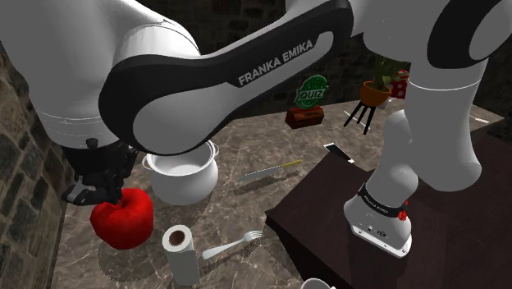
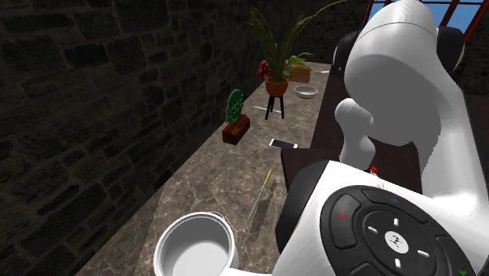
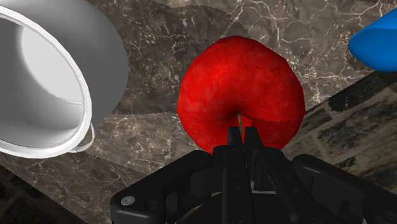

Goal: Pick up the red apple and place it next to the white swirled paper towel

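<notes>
a black gripper (image 3: 241, 131), its fingers (image 3: 234, 145) closed together, holds the stem (image 3: 240, 119) of a red apple (image 3: 238, 89) just over the marble counter (image 3: 159, 38), beside a white pot (image 3: 44, 76) and near the paper towel roll (image 1: 179, 249); it likely needs to stay closed while lowering.

A narrow strip of bare worktop (image 1: 254, 148) lies between the red apple (image 1: 123, 217) and the paper towel roll (image 1: 180, 246). The white pot (image 1: 185, 174) stands close behind both. A fork (image 1: 232, 245) lies just beside the roll, at the shoulder view's right. The stone wall (image 1: 20, 148) closes that view's left side. A blue thing (image 3: 375, 38) lies near the apple.
</notes>
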Tool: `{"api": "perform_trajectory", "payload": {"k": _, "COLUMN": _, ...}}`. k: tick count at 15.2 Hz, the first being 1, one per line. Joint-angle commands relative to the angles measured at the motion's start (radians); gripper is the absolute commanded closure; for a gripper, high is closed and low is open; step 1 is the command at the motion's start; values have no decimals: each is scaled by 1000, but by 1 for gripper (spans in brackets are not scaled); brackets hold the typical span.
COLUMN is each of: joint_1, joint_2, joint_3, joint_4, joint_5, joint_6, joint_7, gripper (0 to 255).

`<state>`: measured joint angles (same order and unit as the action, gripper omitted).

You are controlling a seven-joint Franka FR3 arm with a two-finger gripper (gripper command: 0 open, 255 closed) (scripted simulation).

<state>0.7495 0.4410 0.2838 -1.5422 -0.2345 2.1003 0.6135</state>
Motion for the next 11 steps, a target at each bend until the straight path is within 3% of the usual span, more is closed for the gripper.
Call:
{"api": "perform_trajectory", "payload": {"k": 1, "joint_1": -1, "joint_2": 2, "joint_3": -1, "joint_4": -25, "joint_5": -3, "joint_6": 27, "joint_7": 4, "gripper": 255}}
{"api": "perform_trajectory", "payload": {"k": 11, "joint_1": 3, "joint_2": 50, "joint_3": -14, "joint_4": -88, "joint_5": -28, "joint_6": 136, "joint_7": 28, "gripper": 255}}
